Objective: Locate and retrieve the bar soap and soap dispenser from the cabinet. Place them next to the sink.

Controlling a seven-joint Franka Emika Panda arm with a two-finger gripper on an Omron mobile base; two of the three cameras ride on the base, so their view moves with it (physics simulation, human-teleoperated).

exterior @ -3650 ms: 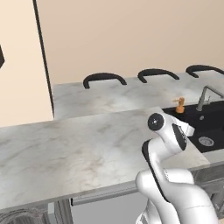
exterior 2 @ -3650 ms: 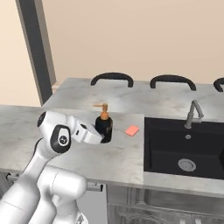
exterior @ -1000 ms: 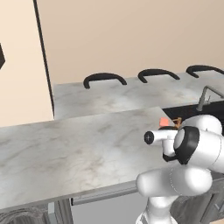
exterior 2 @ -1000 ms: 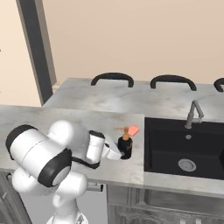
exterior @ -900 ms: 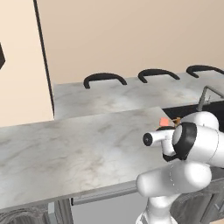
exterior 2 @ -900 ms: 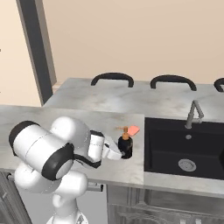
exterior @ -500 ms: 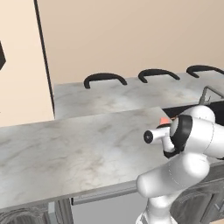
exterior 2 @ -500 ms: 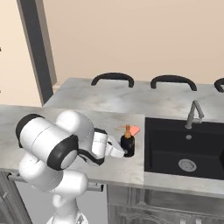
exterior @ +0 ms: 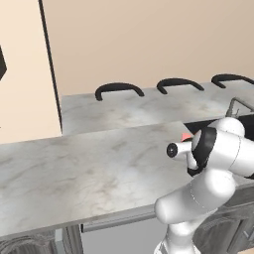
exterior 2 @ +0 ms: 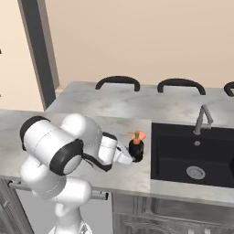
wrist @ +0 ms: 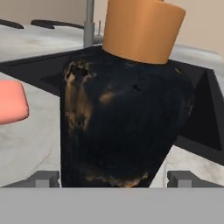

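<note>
The soap dispenser [exterior 2: 136, 150], a squat black bottle with an orange pump top, stands upright on the marble counter just left of the sink [exterior 2: 196, 176]. The bar soap [exterior 2: 142, 135] lies flat right behind it, and shows as a pink sliver [exterior: 186, 137] past my arm. My gripper [exterior 2: 126, 156] sits low at the bottle's near side. In the hand view the dispenser [wrist: 127, 109] stands between my fingertips [wrist: 43, 178], with a thin gap at the right one. The jaws are open. The bar soap [wrist: 11, 104] shows at the left edge. The cabinet is out of view.
A faucet [exterior 2: 203, 118] rises behind the black sink basin. Black chair backs [exterior 2: 118, 82] line the counter's far side. A dark upright strip [exterior 2: 39, 50] and a beige wall panel [exterior: 25, 74] stand at the left. Bare marble counter [exterior: 74, 168] stretches left of my arm.
Since 3.6 s ago the dispenser has travelled right and forward, to the sink's edge. Over the last second it stays put while my arm holds nearly the same pose; the hand barely shifts.
</note>
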